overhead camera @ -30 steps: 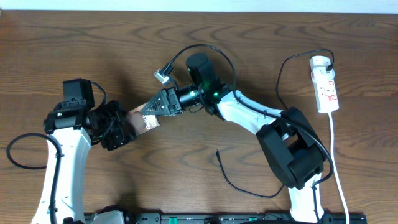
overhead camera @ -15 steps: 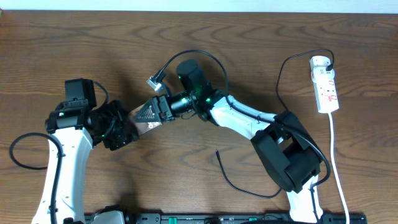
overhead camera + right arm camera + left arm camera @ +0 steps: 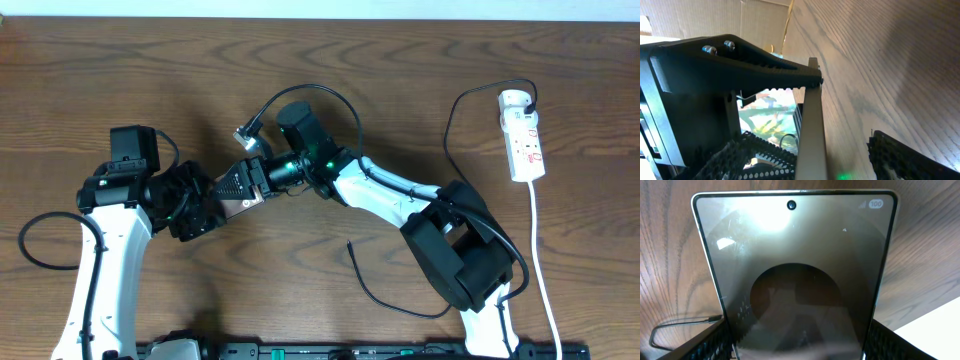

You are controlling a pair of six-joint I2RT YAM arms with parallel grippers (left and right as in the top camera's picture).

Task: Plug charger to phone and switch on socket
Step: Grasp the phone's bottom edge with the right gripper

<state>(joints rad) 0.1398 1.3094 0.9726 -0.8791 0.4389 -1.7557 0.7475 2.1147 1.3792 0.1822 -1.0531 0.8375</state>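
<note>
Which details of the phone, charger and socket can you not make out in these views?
Phone charging port: left wrist view, cut off by the bottom edge; overhead, covered by the left end effector and right end effector.
Socket switch positions: overhead, too small.
Charger plug tip: overhead, too small to show its shape.

This looks like a robot lab or test room. A left arm (image 3: 95, 250) and a right arm (image 3: 385, 190), white with black joints, rise from a black rail (image 3: 350, 350) along the near edge of a wood-grain bench (image 3: 420, 50). A white power strip (image 3: 524, 135) lies near the far right corner and a loose black cable (image 3: 372, 288) lies toward the near edge. A pale wall (image 3: 320, 8) runs behind the far edge. The right wrist view shows what look like brown cardboard panels (image 3: 762, 20).
</note>
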